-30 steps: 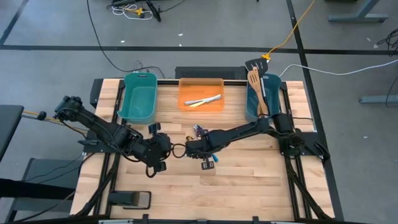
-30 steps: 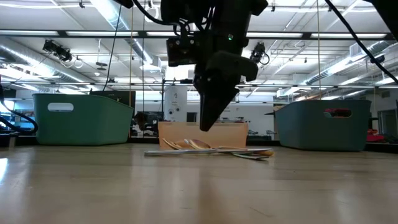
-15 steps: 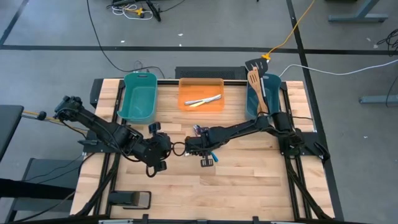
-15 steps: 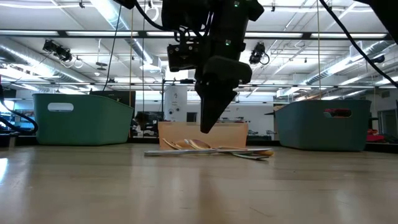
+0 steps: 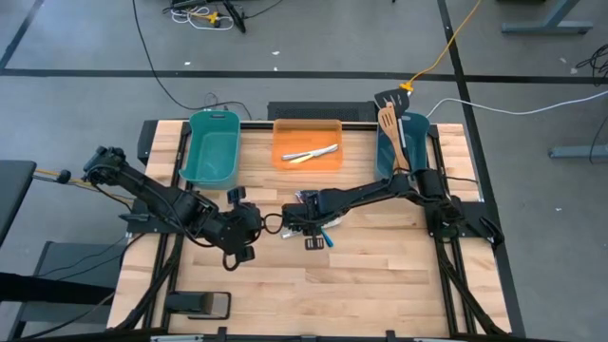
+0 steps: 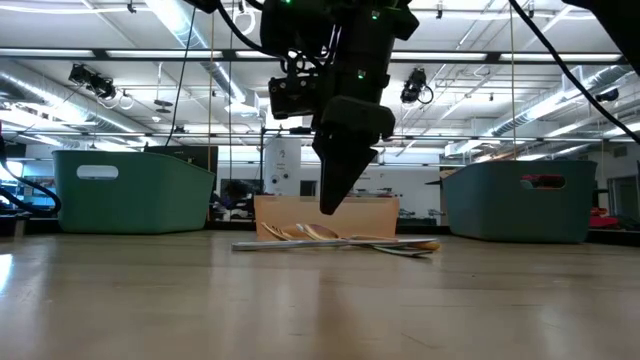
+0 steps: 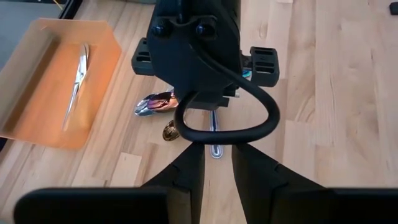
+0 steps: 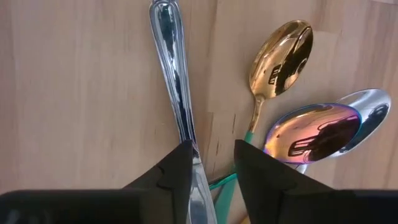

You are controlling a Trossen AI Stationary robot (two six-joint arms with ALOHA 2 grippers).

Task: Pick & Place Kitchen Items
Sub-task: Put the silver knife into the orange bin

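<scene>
A small heap of cutlery lies on the wooden table's middle: a silver handle, a gold spoon, a rainbow-tinted spoon, a silver spoon under it, and a teal handle. My right gripper hangs open just above the heap, pointing down, its tips clear of the cutlery. My left gripper waits open to the heap's left, raised and aimed at it, with nothing between its fingers.
An orange tray at the far middle holds a silver piece and a yellow-handled one. A teal tub stands far left. Another teal tub stands far right, with wooden spatulas and a black turner sticking out of it. Bare wood lies toward the near edge.
My right gripper has shifted a little toward the table's far edge, staying above the heap of cutlery and pointing down. The cutlery has not moved.
</scene>
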